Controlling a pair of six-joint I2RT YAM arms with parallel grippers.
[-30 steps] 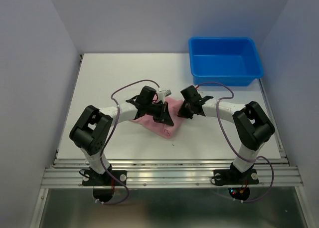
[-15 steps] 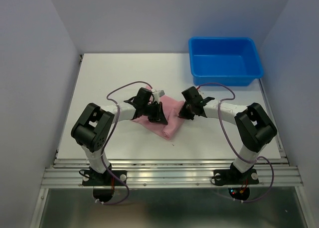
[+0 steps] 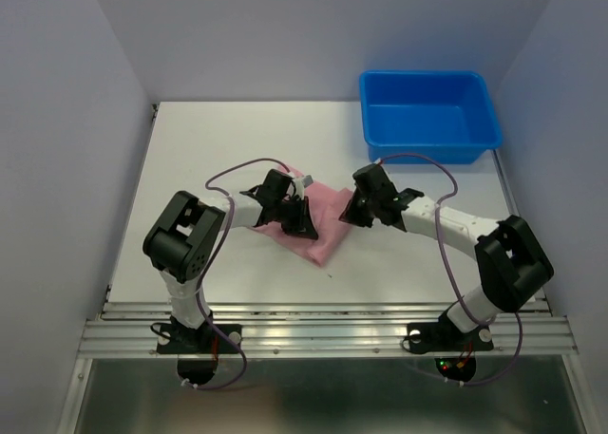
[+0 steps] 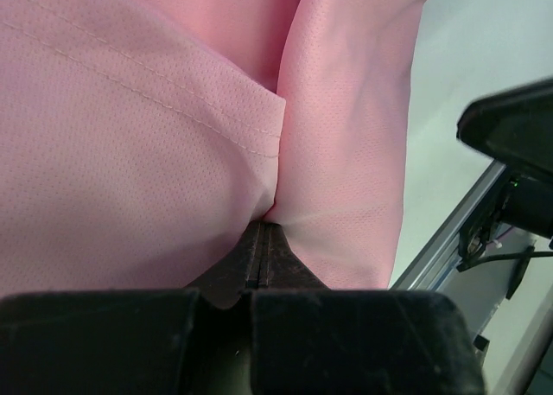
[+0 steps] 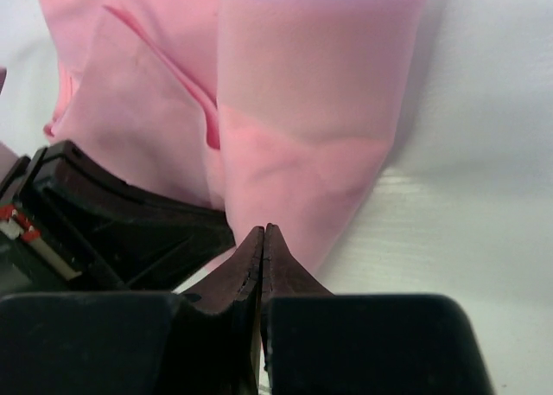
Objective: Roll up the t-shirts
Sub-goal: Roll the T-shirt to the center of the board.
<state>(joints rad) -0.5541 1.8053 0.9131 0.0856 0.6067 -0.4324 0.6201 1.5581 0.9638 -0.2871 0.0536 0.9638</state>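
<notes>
Near the middle of the white table (image 3: pixel 209 149) the pink t-shirt (image 3: pixel 323 235) lies folded into a loose bundle, well apart from the blue tub (image 3: pixel 432 151) at the far right corner. On the bundle's left part the left gripper (image 4: pixel 262 232) shows its 2 fingers pressed together, a pucker of the cloth pinched at their tips. At the bundle's right edge the right gripper (image 5: pixel 263 232) also shows its fingers together, tips above the near end of a rolled fold, though I cannot tell whether any cloth is caught between them
</notes>
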